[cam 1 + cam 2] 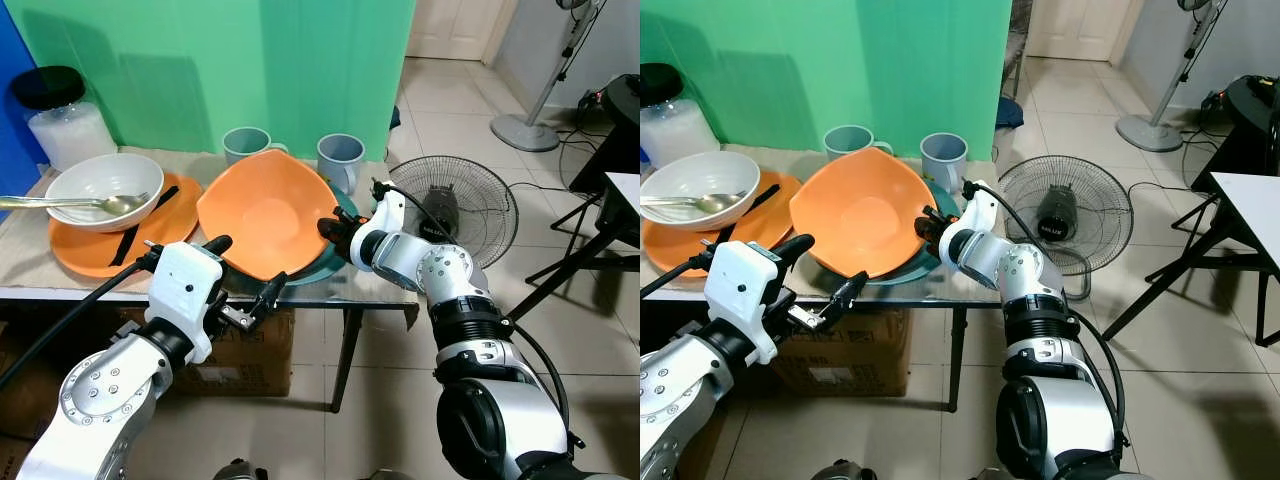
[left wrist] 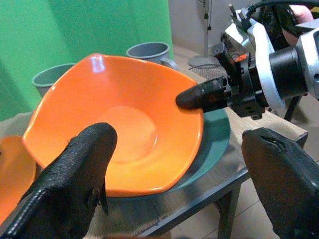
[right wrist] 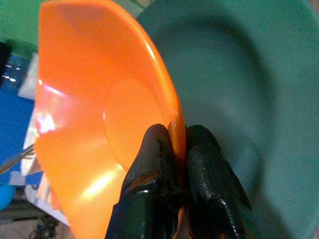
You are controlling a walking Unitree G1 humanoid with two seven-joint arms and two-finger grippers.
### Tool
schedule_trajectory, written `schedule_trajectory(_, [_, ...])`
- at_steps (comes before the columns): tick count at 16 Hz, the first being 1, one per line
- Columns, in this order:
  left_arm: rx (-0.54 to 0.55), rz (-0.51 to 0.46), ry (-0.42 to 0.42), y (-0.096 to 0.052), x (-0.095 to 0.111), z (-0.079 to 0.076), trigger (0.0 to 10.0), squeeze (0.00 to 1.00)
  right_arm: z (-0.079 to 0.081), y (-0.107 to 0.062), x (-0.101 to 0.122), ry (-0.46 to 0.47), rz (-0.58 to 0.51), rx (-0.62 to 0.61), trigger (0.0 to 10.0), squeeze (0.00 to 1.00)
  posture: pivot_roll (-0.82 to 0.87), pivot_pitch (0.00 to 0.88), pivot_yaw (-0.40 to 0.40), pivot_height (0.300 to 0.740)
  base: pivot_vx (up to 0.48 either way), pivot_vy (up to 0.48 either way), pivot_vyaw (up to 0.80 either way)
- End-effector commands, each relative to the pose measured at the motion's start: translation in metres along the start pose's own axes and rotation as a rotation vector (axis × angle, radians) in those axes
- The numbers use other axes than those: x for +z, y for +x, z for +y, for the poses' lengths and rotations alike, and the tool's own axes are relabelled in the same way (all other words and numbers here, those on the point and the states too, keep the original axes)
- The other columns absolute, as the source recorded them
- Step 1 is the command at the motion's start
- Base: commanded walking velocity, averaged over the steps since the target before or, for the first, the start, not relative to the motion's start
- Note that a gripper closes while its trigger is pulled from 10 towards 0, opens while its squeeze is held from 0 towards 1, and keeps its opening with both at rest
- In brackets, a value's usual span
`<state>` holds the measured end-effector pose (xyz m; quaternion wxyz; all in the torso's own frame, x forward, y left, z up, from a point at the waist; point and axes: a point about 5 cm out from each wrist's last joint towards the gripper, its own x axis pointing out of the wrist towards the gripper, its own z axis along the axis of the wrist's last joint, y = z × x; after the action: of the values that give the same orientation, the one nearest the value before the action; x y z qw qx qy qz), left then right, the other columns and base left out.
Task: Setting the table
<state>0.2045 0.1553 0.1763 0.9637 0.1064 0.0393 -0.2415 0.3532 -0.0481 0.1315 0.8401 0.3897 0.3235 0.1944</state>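
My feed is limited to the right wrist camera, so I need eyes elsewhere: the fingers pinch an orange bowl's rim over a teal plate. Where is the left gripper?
Observer: The left gripper hangs open at the table's front edge, short of the orange bowl.
Operator: Is the bowl flat?
Observer: No, the right gripper holds it tilted, its far edge raised over the teal plate.
Operator: Anything behind it?
Observer: Two grey mugs.

The orange bowl (image 1: 265, 212) hides most of the teal plate (image 1: 335, 255) beneath it. The jar (image 1: 62, 120) is cut by the picture's edge. The spoon (image 1: 70, 203) handle runs off the edge too.
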Motion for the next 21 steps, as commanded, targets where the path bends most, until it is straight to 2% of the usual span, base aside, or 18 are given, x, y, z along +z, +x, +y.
schedule_trajectory(1, [-0.005, -0.008, 0.014, -0.001, 0.003, -0.002, 10.0, 0.0, 0.033, 0.014, -0.03, 0.039, 0.079, 0.096, 0.0, 0.0, -0.03, 0.038, -0.033, 0.74, 0.0, 0.0, 0.0])
schedule_trajectory(6, [0.002, -0.012, 0.017, 0.0, 0.003, -0.002, 10.0, 0.0, 0.035, 0.003, -0.013, 0.077, 0.039, 0.141, 0.0, 0.0, -0.03, 0.036, -0.031, 0.74, 0.0, 0.0, 0.0])
schedule_trajectory(12, [-0.012, -0.023, 0.014, 0.002, 0.005, -0.004, 10.0, 0.0, 0.043, -0.031, 0.034, 0.112, -0.106, 0.254, 0.0, 0.0, -0.04, 0.034, -0.009, 0.74, 0.0, 0.0, 0.0])
schedule_trajectory(15, [-0.015, -0.049, 0.01, 0.004, 0.011, -0.004, 10.0, 0.0, 0.037, -0.048, 0.051, 0.084, -0.196, 0.235, 0.0, 0.0, -0.04, 0.032, -0.005, 0.74, 0.0, 0.0, 0.0])
schedule_trajectory(16, [-0.013, -0.061, -0.004, 0.005, 0.012, -0.006, 10.0, 0.0, 0.026, -0.066, 0.067, 0.142, -0.286, 0.231, 4.0, 0.0, -0.05, 0.033, -0.003, 0.74, 0.0, 0.0, 0.0])
schedule_trajectory(17, [-0.014, -0.06, -0.008, 0.005, 0.012, -0.007, 10.0, 0.0, 0.019, -0.079, 0.073, 0.165, -0.322, 0.232, 10.0, 0.0, -0.05, 0.033, 0.002, 0.74, 0.0, 0.0, 0.0])
schedule_trajectory(19, [-0.017, -0.06, -0.015, 0.006, 0.011, -0.011, 10.0, 0.0, 0.011, -0.099, 0.082, 0.098, -0.391, 0.218, 10.0, 0.0, -0.06, 0.038, 0.02, 0.74, 0.0, 0.0, 0.0])
schedule_trajectory(20, [-0.019, -0.06, -0.023, 0.008, 0.01, -0.012, 10.0, 0.0, 0.005, -0.109, 0.087, 0.052, -0.44, 0.172, 10.0, 0.0, -0.07, 0.038, 0.027, 0.74, 0.0, 0.0, 0.0])
schedule_trajectory(21, [-0.01, -0.072, -0.029, 0.012, 0.012, -0.013, 10.0, 0.0, -0.006, -0.119, 0.091, 0.053, -0.492, 0.102, 10.0, 0.0, -0.08, 0.042, 0.037, 0.74, 0.0, 0.0, -0.8])
